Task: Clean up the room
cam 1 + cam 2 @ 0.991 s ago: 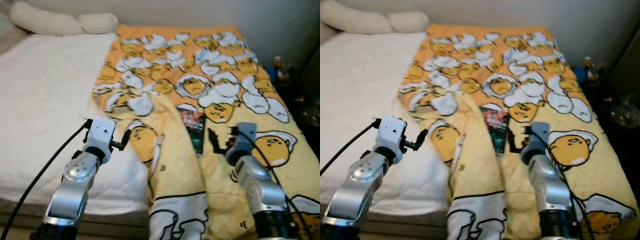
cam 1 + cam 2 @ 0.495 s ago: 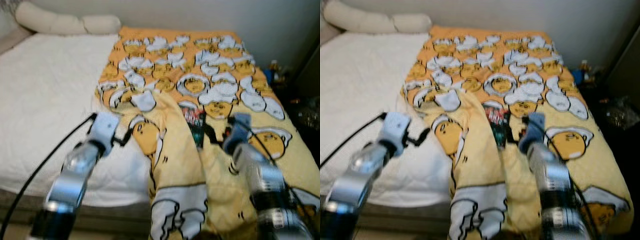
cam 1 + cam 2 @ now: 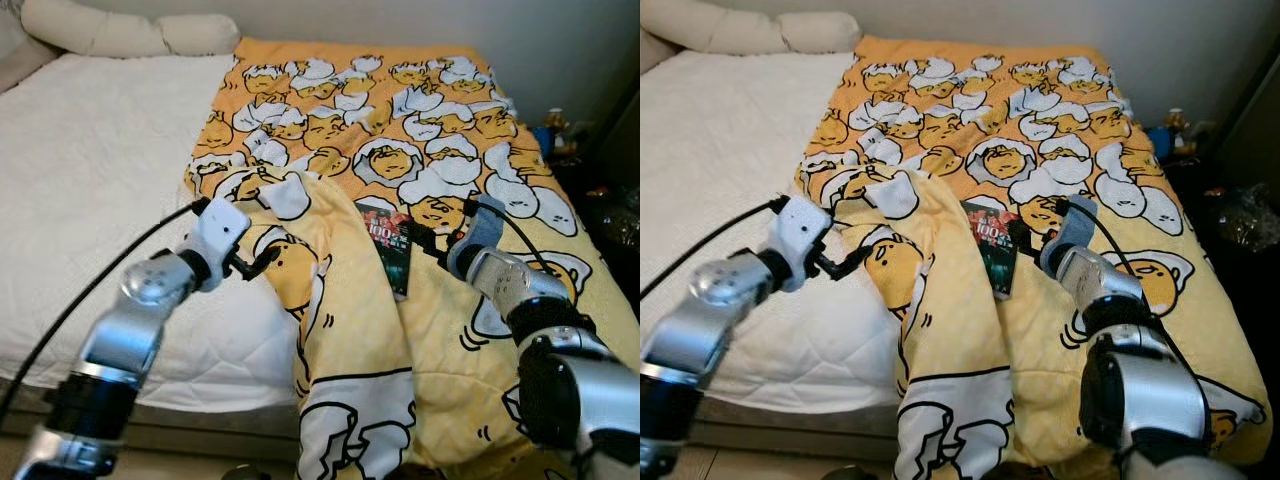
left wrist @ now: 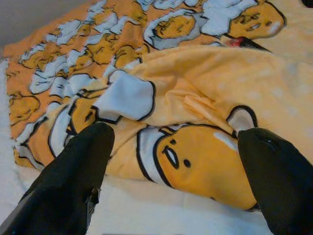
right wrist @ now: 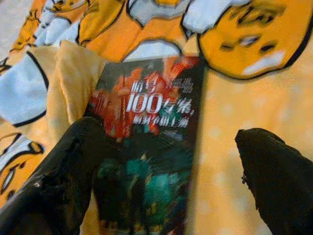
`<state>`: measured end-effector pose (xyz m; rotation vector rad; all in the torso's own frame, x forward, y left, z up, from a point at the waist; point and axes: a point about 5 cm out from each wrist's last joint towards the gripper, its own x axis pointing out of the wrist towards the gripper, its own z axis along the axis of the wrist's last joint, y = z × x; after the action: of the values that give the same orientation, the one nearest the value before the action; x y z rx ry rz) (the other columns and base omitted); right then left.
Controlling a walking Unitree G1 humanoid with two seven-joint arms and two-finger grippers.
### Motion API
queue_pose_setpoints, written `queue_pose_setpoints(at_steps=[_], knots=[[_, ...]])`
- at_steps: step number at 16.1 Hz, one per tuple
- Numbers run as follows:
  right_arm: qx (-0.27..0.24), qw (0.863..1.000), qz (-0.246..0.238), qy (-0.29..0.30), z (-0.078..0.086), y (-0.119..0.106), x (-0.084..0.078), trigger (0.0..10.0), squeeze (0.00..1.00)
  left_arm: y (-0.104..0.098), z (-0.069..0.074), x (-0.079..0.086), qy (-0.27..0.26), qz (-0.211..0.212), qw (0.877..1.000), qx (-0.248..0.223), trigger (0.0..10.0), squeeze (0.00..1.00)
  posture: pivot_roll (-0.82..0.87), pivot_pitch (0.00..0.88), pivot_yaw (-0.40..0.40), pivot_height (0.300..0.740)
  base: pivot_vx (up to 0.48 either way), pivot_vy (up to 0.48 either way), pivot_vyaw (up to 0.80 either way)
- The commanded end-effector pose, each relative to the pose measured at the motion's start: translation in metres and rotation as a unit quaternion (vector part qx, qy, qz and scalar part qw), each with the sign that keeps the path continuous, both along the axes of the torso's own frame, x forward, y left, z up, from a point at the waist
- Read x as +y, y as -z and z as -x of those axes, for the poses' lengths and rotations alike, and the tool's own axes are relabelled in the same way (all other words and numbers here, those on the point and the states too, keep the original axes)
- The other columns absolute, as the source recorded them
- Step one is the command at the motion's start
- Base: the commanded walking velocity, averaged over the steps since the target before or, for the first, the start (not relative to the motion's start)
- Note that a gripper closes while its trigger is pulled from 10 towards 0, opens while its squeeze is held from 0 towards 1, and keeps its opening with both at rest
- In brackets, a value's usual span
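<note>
White mattress (image 3: 90,170) fills the left half of the head view; a yellow cartoon-egg blanket (image 3: 400,120) covers the right half, its near edge rumpled and folded back at centre. Two pale pillows (image 3: 120,35) lie at upper left, dark clutter beyond the bed at right. A dark book (image 3: 388,245) lies on the blanket at frame centre, partly tucked against the fold. Right gripper (image 5: 166,147) hovers over the book, jaws spread wide, nothing held. Left gripper (image 4: 171,161) hangs just beside the blanket fold, jaws released too. Judgement: straddle the book's narrow width squarely and avoid pinching blanket cloth with it.
</note>
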<state>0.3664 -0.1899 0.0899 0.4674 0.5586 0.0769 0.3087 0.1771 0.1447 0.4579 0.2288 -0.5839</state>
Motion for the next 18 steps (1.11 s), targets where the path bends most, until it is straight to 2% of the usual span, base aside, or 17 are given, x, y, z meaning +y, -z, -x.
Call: queue_pose_setpoints(at_steps=[1,3,4,5,7,9,10,14,18], knots=[[0.004,0.999,-0.035,0.005,-0.003,-0.004,0.002,10.0,1.00,-0.003,0.005,0.002,0.030,-0.007,0.999,0.017,10.0,0.64,0.02,0.000,0.021,0.740,0.000,0.000,0.00],[0.010,0.999,-0.036,0.013,-0.004,-0.004,0.001,10.0,1.00,-0.004,0.015,0.004,0.073,-0.018,0.996,0.044,10.0,0.65,0.03,0.032,0.013,0.740,0.000,0.000,0.00],[0.013,0.999,-0.031,0.015,-0.003,-0.003,0.000,10.0,0.69,-0.004,0.019,0.004,0.086,-0.024,0.995,0.051,10.0,0.65,0.04,0.051,0.013,0.740,0.000,0.000,0.00],[0.019,0.999,-0.038,0.024,-0.001,0.000,-0.001,10.0,0.00,-0.006,0.025,0.003,0.103,-0.026,0.993,0.060,10.0,0.65,0.05,0.076,0.010,0.740,0.000,0.000,0.00],[0.038,0.998,-0.055,0.017,0.004,0.010,0.004,10.0,0.00,-0.011,0.027,0.002,0.104,-0.024,0.992,0.061,10.0,0.65,0.07,0.128,0.014,0.740,0.000,0.000,0.00],[0.047,0.998,-0.050,0.012,0.007,0.014,0.005,10.0,0.00,-0.013,0.029,0.001,0.106,-0.024,0.992,0.063,10.0,0.64,0.08,0.157,0.019,0.740,0.000,0.000,0.00],[0.047,0.998,-0.038,0.010,0.009,0.019,0.006,10.0,0.00,-0.014,0.030,0.000,0.106,-0.024,0.992,0.063,10.0,0.65,0.09,0.187,0.024,0.740,0.000,0.000,0.00],[0.029,0.998,-0.061,0.009,0.009,0.019,0.009,10.0,0.00,-0.020,0.033,-0.001,0.104,-0.022,0.992,0.063,10.0,0.64,0.12,0.227,0.024,0.740,0.000,0.000,0.00],[-0.009,0.988,-0.150,0.020,0.007,0.016,0.019,10.0,0.00,-0.025,0.044,0.002,0.102,-0.023,0.992,0.069,10.0,0.65,0.16,0.244,0.034,0.740,0.000,0.000,0.00]])
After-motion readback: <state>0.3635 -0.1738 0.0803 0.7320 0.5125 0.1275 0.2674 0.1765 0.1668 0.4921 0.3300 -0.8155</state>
